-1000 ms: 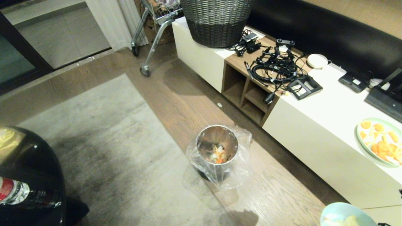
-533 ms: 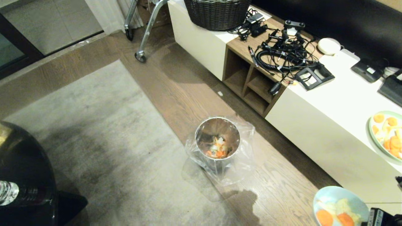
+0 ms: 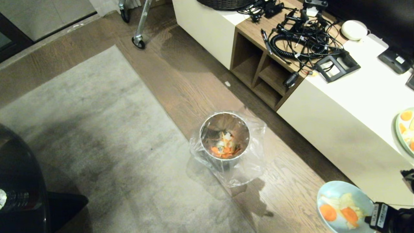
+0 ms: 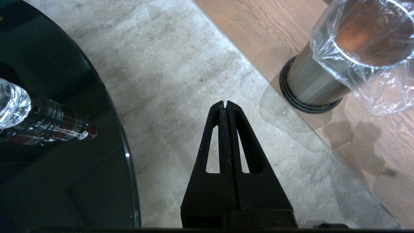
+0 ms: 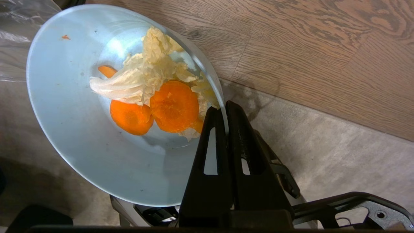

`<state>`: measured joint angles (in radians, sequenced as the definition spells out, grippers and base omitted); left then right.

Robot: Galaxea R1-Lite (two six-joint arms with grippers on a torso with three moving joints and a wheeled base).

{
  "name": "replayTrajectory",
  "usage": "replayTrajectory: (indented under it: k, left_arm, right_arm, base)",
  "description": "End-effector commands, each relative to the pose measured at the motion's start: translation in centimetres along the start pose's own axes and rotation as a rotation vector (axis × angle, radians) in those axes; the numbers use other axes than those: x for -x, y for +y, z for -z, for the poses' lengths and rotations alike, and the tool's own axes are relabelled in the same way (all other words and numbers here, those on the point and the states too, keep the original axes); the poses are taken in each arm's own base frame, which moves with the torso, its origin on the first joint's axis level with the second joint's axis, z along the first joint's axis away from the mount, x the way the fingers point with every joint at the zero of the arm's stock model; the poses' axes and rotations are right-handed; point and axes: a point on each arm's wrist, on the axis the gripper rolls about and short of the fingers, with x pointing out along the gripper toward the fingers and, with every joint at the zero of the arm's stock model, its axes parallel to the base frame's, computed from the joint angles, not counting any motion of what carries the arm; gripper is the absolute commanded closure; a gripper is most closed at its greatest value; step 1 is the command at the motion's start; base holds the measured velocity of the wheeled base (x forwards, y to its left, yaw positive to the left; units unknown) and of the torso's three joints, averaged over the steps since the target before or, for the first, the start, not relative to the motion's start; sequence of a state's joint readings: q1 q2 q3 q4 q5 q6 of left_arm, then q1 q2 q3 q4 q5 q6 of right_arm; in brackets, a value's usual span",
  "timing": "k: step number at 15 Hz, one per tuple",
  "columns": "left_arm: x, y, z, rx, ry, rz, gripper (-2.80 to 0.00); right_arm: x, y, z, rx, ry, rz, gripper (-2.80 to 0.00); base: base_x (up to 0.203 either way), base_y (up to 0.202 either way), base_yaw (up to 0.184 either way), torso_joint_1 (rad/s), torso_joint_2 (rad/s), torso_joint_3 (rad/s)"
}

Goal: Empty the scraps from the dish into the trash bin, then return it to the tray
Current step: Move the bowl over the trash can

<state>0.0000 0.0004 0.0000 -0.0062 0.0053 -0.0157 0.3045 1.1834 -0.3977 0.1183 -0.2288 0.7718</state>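
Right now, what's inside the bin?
The bin holds orange slices and pale scraps at the bottom, inside a clear liner. Anything beneath that pile is covered.

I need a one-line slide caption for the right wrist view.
Right gripper pinches the dish rim, scraps inside.

Little readable text anywhere. White sticker on right pincer mount, head view: dark print, letters too small to make out. Bottle standing on dark glass surface, left wrist view: red label with pale lettering (mirrored or upside down, not legible). White tag on black box atop white cabinet: print unreadable. No other brands, numbers or signs decipherable.
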Motion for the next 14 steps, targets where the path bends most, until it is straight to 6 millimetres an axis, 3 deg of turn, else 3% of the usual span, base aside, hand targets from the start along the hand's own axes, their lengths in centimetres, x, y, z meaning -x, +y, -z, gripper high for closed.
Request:
replayTrajectory:
  k: [1,3,7,11,14]
  left_arm:
    - [0.0,0.0,0.0,0.0,-0.002,-0.002,0.0]
    - [0.0,0.0,0.0,0.0,-0.002,-0.002,0.0]
    - [0.0,0.0,0.0,0.0,-0.002,-0.002,0.0]
    - [0.0,0.0,0.0,0.0,-0.002,-0.002,0.0]
    - [0.0,0.0,0.0,0.0,-0.002,-0.002,0.0]
  right_arm:
    - [-0.1,0.3,-0.3,0.003,-0.002,-0.001,0.0]
    - [-0.8,1.3,-1.1,0.029,0.005,0.007,0.0]
    - [-3.0,5.2,-4.4,0.063,-0.024,-0.014,0.0]
    - [-6.6,9.4,-7.5,0.126,-0.143,-0.02,0.0]
    - [-8.5,12.7,-8.0,0.128,-0.306,-0.113,0.0]
  base:
    - [0.0,0.0,0.0,-0.006,0.0,-0.042]
    - [0.0,0.0,0.0,0.0,0.0,0.0]
    - [0.0,0.0,0.0,0.0,0.0,0.0]
    - [0.0,0.0,0.0,0.0,0.0,0.0]
    - [0.0,0.0,0.0,0.0,0.0,0.0]
